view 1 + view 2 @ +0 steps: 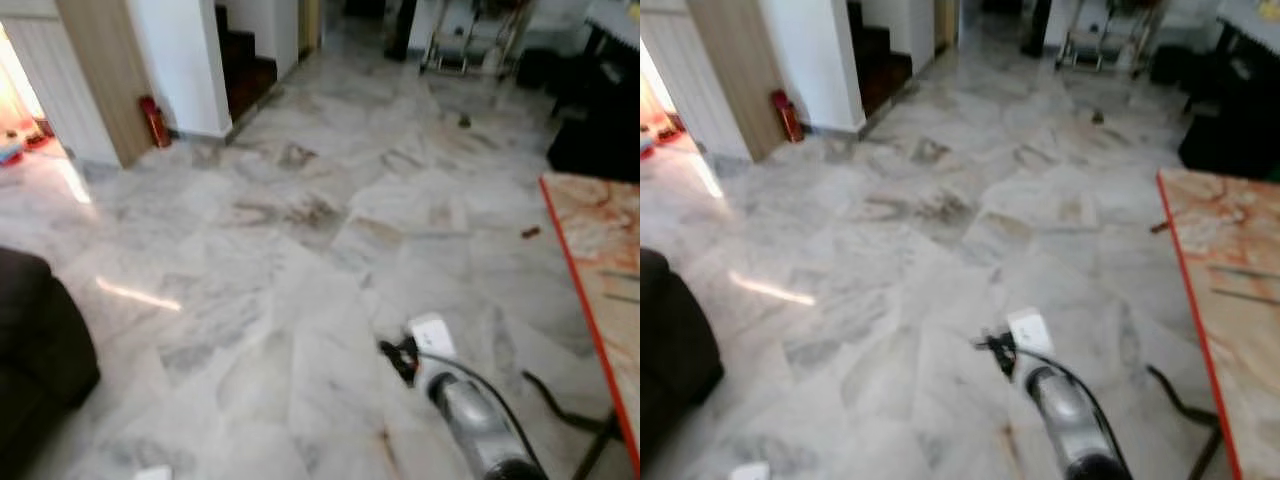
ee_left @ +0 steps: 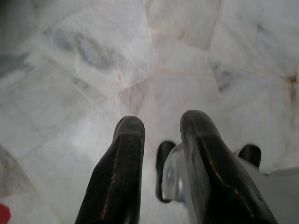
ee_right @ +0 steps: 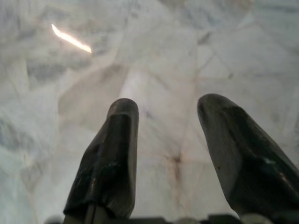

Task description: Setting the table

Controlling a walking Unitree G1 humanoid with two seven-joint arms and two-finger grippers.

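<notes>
The table (image 1: 600, 290) shows as one corner and a red-edged long side at about 3 o'clock from the robot. Its marbled orange top runs from 4 o'clock near the robot's feet toward 2 o'clock farther off, so its long axis lies roughly along the way the robot faces. Two thin dark items lie on the top, too blurred to name.

Nearest, the right arm is the closer one to the table: its silver forearm reaches forward and down at about 5 o'clock, and the right gripper (image 1: 403, 358) hangs over the marble floor (image 1: 300, 260) with its two black fingers (image 3: 114, 158) spread apart and nothing between them. It is near the table's edge but not touching, so any placing move would have to swing toward 3 o'clock. The left gripper (image 2: 161, 163) points down at the floor, fingers parted too and empty.

A little farther, a dark sofa (image 1: 35, 340) sits at 9 o'clock. Beyond, a red fire extinguisher (image 1: 154, 121) stands against a wall at 11 o'clock, beside a dark stairway at 12.

Judging from empty grippers, no tableware is in hand yet.
</notes>
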